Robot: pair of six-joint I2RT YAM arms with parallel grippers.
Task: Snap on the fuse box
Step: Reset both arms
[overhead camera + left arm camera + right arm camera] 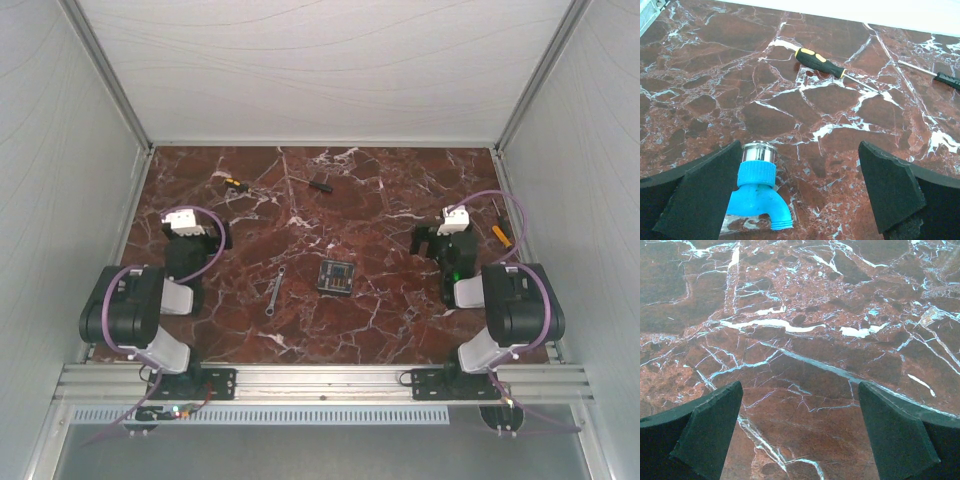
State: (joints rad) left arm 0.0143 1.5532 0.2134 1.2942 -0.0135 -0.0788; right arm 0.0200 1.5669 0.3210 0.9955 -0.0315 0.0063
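Left end effector (800, 150), matte wedge-shaped, blue plastic tap (758, 197) — squarish fuse box (335, 276)

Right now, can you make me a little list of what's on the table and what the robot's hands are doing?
table: dark red marble
fuse box: middle of the table, between the two arms, nothing touching it
wrench: lying just left of the fuse box
left gripper: open, holding nothing
blue tap: on the table under the left gripper, not gripped
screwdriver: yellow and black handle, farther out past the left gripper
right gripper: open, only bare table below
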